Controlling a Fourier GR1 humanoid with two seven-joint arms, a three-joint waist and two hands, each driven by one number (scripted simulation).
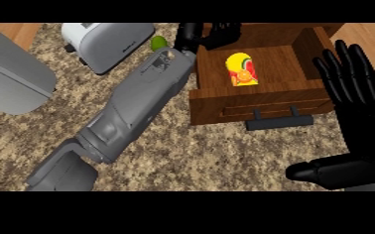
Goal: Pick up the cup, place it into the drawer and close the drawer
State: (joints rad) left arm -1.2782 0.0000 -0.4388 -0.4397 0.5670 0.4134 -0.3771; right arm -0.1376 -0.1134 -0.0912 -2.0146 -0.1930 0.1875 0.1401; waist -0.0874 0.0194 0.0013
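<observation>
The cup (242, 69), yellow with a fruit print, stands inside the open wooden drawer (260, 108) on its floor, left of the middle. No hand touches it. My left hand (213, 33) hovers over the drawer's rear left corner, up and left of the cup, fingers relaxed and holding nothing. Its grey forearm (139, 104) runs diagonally from the lower left. At the right edge my right hand (350, 82) rests open with fingers up, beside the drawer's right wall. The drawer's dark handle (280, 120) juts toward me.
A white toaster (106, 42) sits at the back left on the speckled counter (190, 153), with a small green object (158, 42) beside it. A large grey rounded thing (22, 77) fills the left edge.
</observation>
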